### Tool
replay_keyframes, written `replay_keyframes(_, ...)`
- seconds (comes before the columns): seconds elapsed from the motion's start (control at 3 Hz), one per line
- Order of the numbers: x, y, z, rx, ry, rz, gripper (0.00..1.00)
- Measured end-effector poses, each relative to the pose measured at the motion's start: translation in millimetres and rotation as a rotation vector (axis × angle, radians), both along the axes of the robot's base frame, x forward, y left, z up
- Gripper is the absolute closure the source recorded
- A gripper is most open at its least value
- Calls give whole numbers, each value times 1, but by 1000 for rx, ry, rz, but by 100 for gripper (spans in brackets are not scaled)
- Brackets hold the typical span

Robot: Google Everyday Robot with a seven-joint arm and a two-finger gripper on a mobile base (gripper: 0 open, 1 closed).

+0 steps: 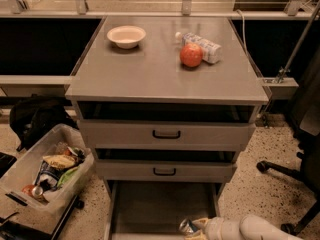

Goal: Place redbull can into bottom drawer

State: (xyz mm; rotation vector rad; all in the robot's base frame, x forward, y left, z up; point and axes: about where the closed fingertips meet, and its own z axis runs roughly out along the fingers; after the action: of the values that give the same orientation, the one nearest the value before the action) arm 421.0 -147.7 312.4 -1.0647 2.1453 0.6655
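The bottom drawer is pulled open below the two upper drawers and shows a plain grey floor. The redbull can is a shiny silver can at the drawer's front right, low over the floor at the frame's bottom edge. My gripper reaches in from the lower right with its white arm behind it, and it is shut on the can. The lower part of the can and the gripper is cut off by the frame edge.
On the cabinet top stand a white bowl, a red apple and a clear plastic bottle. A plastic bin of snacks sits on the floor at left. An office chair base is at right.
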Motion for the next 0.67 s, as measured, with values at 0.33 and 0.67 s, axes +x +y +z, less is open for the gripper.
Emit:
replay_keyframes(0.33, 21, 14, -28, 23, -24, 20, 100)
replay_keyframes(0.67, 59, 32, -67, 43, -62, 35, 100)
